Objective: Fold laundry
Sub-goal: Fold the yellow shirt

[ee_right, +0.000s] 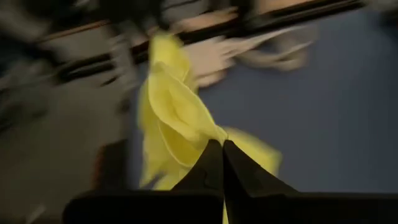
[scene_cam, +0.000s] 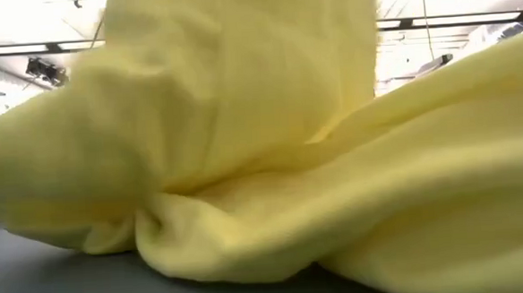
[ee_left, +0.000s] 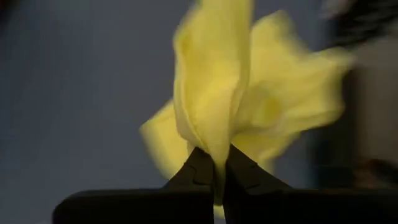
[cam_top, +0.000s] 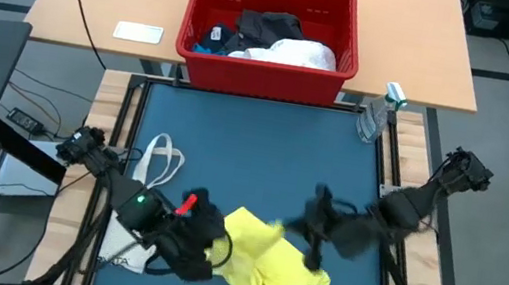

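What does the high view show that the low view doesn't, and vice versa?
High view only: the red bin with clothes in it at the table's far edge, the cream tote bag by the left arm, a plastic bottle at the far right corner, and both arms, with the left end effector and right end effector at the cloth.

Low view only: ceiling lights behind the table.

Both: the yellow garment on the blue table surface; in the low view it fills nearly the whole picture.
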